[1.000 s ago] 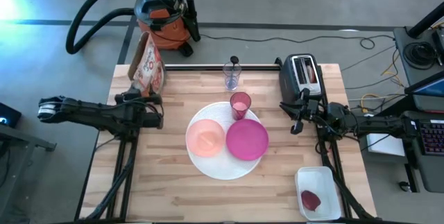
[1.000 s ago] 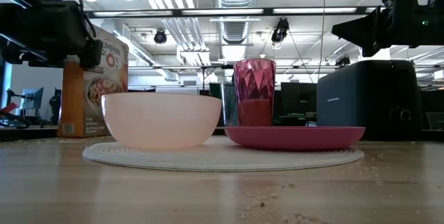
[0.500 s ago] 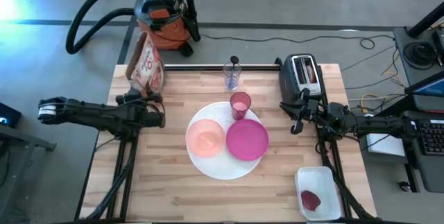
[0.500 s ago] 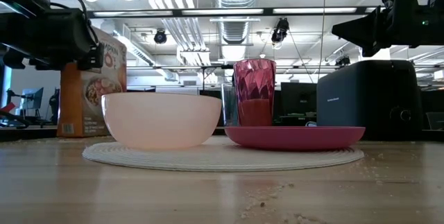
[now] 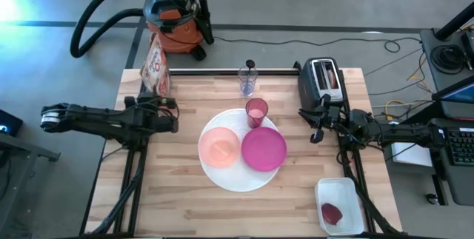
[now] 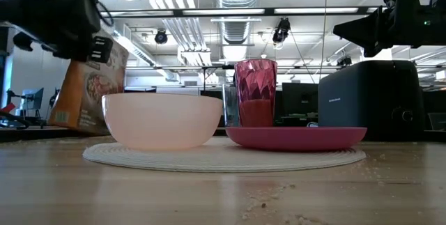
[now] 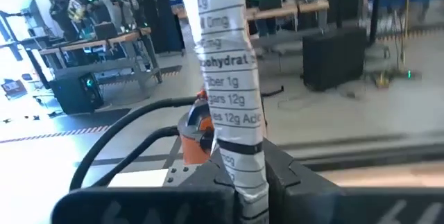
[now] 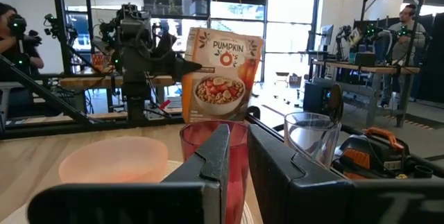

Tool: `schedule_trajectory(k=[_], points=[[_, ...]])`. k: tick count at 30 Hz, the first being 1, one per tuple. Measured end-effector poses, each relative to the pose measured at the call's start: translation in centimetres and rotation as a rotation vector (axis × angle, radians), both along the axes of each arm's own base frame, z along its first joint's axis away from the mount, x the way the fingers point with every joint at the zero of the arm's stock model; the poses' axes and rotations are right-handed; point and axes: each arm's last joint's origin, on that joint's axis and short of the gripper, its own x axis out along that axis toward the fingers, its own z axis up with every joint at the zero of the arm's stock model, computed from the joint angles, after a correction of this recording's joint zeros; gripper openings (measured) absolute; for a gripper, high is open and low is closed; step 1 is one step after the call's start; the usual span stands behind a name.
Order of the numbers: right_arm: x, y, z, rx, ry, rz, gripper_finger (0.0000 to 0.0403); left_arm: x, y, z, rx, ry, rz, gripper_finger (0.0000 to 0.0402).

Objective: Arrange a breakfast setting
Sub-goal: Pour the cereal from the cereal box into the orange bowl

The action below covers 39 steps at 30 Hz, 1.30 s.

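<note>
The wooden table (image 5: 178, 194) looked the same as a second earlier; the change was all at its back left corner. There the cereal box (image 5: 155, 67), which had been standing upright with its broad face showing from overhead, was now tipped and turned edge-on, its base lifted off the wood in the low view. The left gripper (image 5: 167, 106), open a moment before, had shut its jaws on the box's narrow side; from the left wrist the nutrition panel ran straight up out from between the fingers. I took that to mean the box had been picked up and was coming into the setting, probably for a pour.

The setting itself had not shifted. The large white placemat (image 5: 226, 181) sat in the middle of the table, with the pale pink bowl (image 5: 218, 148) on its left half and the magenta plate (image 5: 264, 149) on its right. The pink cup (image 5: 256, 112) stood at the placemat's far edge, and the clear glass (image 5: 247, 82) with the spoon (image 5: 249, 66) in it stood beyond that, near the back rail.

The right gripper (image 5: 315, 130) had stayed waiting just in front of the toaster (image 5: 323, 80), its fingers close together and holding nothing.
</note>
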Motion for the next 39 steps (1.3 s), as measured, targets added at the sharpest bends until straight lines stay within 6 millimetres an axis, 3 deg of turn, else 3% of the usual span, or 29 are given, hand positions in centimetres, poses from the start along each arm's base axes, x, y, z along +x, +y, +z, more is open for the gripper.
schedule_trajectory(k=[9,15,23,26,32,39], points=[[0.0,0.0,0.0,0.0,0.0,0.0,0.0043,1.6,0.0,5.5,-0.186,0.215,-0.154,0.0],[0.0,0.0,0.0,0.001,0.0,0.0,0.0043,1.1,-0.2,10.3,-0.262,0.195,-0.276,0.0],[0.0,0.0,0.0,0.001,0.0,0.0,0.0043,-0.1,-1.0,17.3,-0.438,0.095,-0.65,0.0],[0.0,0.0,0.0,0.0,0.0,0.0,0.0043,-0.7,-1.3,19.2,-0.512,0.051,-0.715,0.0],[0.0,0.0,0.0,0.001,-0.001,0.0,0.0043,-1.2,-1.8,21.2,-0.72,0.03,-0.776,0.0],[0.0,0.0,0.0,0.0,0.0,0.0,0.0043,0.3,-2.4,22.1,-0.963,-0.021,-0.896,0.0]])
